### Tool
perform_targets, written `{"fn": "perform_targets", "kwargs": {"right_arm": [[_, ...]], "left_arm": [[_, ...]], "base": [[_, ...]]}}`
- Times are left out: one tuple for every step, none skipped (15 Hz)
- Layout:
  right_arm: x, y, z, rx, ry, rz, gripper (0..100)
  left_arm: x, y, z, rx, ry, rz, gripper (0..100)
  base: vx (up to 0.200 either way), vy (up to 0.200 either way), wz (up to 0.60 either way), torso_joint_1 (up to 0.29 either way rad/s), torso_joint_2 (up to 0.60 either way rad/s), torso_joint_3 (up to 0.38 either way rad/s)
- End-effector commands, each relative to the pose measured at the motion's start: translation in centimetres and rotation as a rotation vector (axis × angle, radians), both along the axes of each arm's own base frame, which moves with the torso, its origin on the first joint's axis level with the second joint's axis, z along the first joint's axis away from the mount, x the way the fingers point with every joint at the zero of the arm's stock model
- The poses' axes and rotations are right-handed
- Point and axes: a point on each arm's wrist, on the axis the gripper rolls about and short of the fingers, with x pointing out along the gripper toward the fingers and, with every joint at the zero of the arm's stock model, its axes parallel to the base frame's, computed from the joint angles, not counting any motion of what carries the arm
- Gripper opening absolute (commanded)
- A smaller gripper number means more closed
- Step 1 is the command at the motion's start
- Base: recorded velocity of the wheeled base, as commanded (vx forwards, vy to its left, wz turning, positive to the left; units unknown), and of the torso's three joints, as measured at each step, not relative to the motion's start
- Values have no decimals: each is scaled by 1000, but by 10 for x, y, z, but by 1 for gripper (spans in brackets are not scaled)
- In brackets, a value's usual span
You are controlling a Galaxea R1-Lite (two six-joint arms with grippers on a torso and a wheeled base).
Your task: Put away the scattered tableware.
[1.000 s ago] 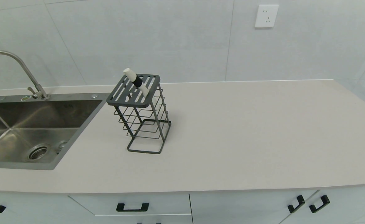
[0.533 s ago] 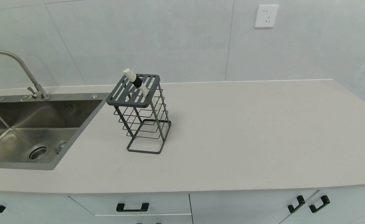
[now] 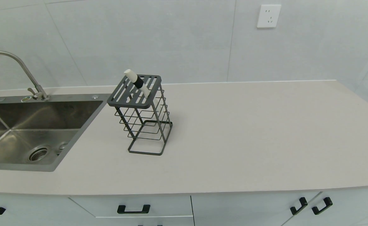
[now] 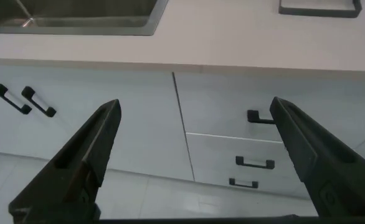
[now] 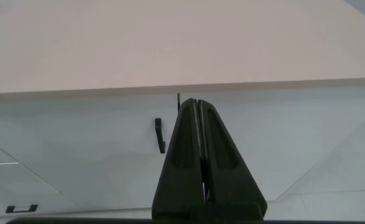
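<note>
Tableware: a white-handled utensil (image 3: 136, 81) with a black band stands tilted in a slot of the rack's top plate; what hangs below the plate cannot be made out.
Rack: the dark wire rack (image 3: 143, 121) stands on the counter (image 3: 250, 131), on its left part, just beside the right rim of the sink (image 3: 24, 163).
Left gripper: the left gripper (image 4: 195, 107) hangs below the counter's front edge, facing the cabinet fronts, fingers wide apart and holding nothing.
Right gripper: the right gripper (image 5: 197, 106) is also low, under the front edge, fingers pressed together with nothing between them.
Step in hand: likely the finish, since the only piece seen is racked.
Doing it well: keep both arms low and off the front edge so nothing jolts the rack.
Head view: gives the utensil and slots.
Left wrist view: adds the drawer handles (image 4: 260, 117) and the rack's base.
</note>
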Motion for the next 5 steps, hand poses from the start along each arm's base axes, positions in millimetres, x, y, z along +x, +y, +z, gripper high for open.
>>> {"fn": "perform_targets", "kwargs": {"right_arm": [[0,0,0,-2,1,0,0],[0,0,0,-3,1,1,0],[0,0,0,-2,1,0,0],[0,0,0,-2,1,1,0],[0,0,0,-3,1,1,0]], "left_arm": [[1,0,0,-8,6,0,100],[1,0,0,-13,7,-3,100],[1,0,0,-7,8,-13,100],[1,0,0,-5,8,-16,100],[1,0,0,-8,8,-14,100]], "base": [[0,0,0,0,0,0],[0,0,0,0,0,0],[0,0,0,0,0,0],[0,0,0,0,0,0],[0,0,0,0,0,0]]}}
